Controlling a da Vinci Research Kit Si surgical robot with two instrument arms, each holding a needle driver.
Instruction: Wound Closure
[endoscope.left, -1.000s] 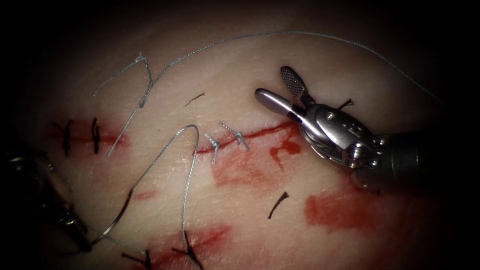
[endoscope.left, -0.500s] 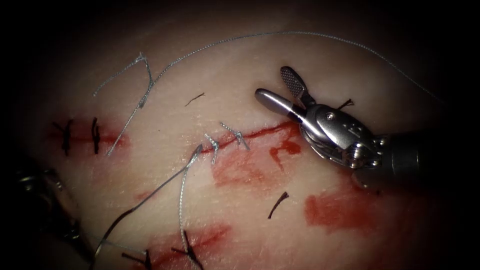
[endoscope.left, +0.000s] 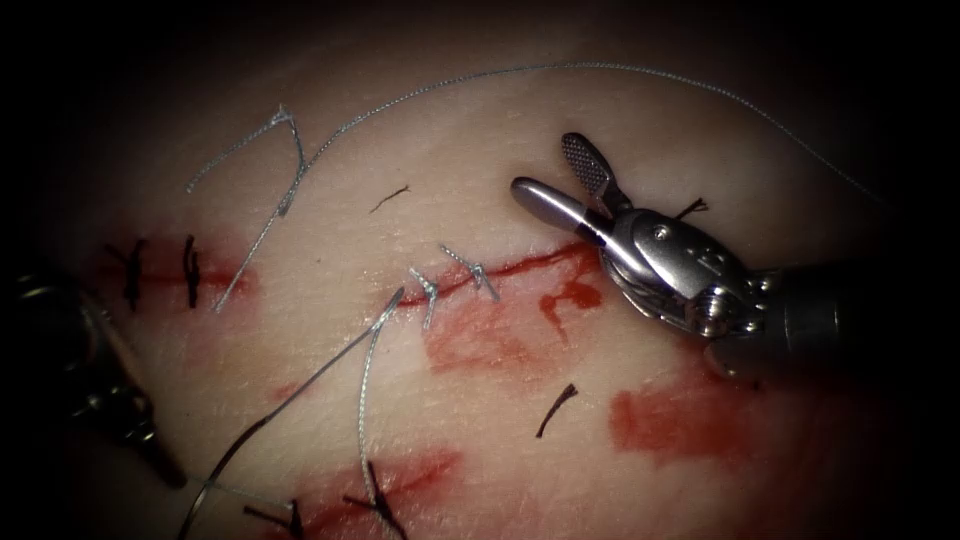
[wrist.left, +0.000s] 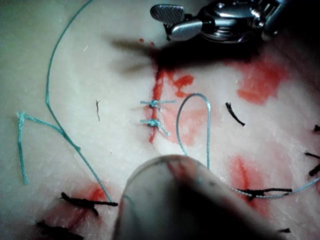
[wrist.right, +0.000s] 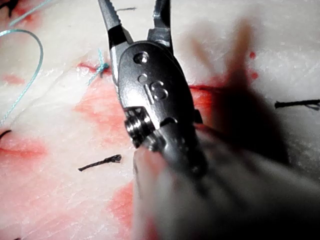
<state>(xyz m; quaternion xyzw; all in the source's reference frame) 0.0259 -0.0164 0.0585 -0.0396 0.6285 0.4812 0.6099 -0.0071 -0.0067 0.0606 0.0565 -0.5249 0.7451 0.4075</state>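
Note:
My right tool (endoscope.left: 546, 163) hovers open over the right end of the cut (endoscope.left: 520, 265) and holds nothing; its jaws also appear in the right wrist view (wrist.right: 134, 10) and the left wrist view (wrist.left: 172, 22). My left tool (endoscope.left: 170, 475) sits in shadow at the lower left. A thin smooth curve that looks like the needle (endoscope.left: 300, 390) lies on the tissue (endoscope.left: 480, 420), not in it. It runs from that tool's tip to the cut's left end. Whether the tool grips it is hidden. Braided thread (endoscope.left: 362, 400) hangs from its upper end.
Two tied stitches (endoscope.left: 428, 290) (endoscope.left: 475, 270) cross the cut. A long thread (endoscope.left: 560, 68) arcs over the top to a knotted tail (endoscope.left: 285, 120). Dark stitches (endoscope.left: 188, 270) and cut ends (endoscope.left: 557, 405) lie about, with red fluid (endoscope.left: 680, 420) below the cut.
The rounded loop that stood above the cut has dropped and flattened, so its top now lies at the cut's left end. The left tool dipped lower and rose again. The right tool has not moved.

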